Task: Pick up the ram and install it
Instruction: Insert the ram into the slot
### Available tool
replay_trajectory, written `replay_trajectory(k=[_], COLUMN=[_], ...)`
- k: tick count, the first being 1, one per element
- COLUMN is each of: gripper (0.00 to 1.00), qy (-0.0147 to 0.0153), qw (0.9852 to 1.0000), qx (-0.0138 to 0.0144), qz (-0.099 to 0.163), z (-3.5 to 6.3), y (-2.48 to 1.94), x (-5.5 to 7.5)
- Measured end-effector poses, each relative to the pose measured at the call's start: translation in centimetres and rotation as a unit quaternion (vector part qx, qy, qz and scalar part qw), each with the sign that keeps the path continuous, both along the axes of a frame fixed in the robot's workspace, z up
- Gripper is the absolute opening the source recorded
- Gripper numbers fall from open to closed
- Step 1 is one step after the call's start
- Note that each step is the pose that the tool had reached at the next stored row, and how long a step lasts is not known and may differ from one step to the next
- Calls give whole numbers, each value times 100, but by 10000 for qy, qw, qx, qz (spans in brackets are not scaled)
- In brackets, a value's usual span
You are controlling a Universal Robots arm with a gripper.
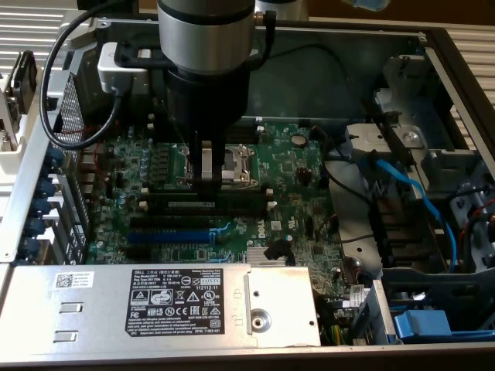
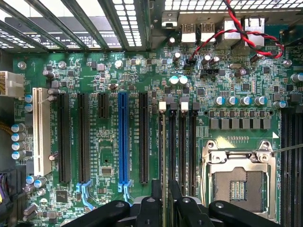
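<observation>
- Open computer case (image 1: pixel 433 54) seen from above; the motherboard (image 1: pixel 298 182) lies flat in it, and the CPU socket (image 1: pixel 236 164) serves as the reference point here.
- The arm hangs straight down over the board, with the gripper (image 1: pixel 209 184) at the edge of the socket, on the side facing the blue slot (image 1: pixel 166 237).
- The ram (image 1: pixel 192 205) stands on edge in a black memory slot between the socket and the blue slot, its pale label facing the exterior camera.
- In the wrist view the ram (image 2: pixel 163 151) is a thin line. It sits in the slot of that bank farthest from the socket (image 2: pixel 236 182), one black slot away from the blue slot (image 2: pixel 123 137).
- A white clip (image 2: pixel 163 106) sits at the end of the ram's slot away from the gripper; whether it is latched cannot be told.
- The gripper (image 2: pixel 164 185) is part-way apart, one finger on each side of the ram's upper edge, with a slim gap showing on both sides; it holds nothing.
- The power supply (image 1: pixel 155 301) lies beyond the blue slot from the socket.
- A blue cable (image 1: pixel 410 193) runs through the drive bay, well apart from the socket.
</observation>
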State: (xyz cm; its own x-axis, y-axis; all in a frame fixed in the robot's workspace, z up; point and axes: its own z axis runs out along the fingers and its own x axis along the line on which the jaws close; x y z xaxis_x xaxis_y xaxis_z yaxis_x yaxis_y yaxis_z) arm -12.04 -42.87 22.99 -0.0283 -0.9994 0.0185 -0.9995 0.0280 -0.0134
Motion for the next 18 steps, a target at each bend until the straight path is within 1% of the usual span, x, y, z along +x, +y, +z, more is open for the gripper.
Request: replay_trajectory(k=[8,14,18], gripper=[21,21,21], qy=[0,0,-1], qw=[10000,10000,10000], qx=[0,0,1], qz=[0,0,0], z=[16,109,117], y=[0,0,0], x=[0,0,0])
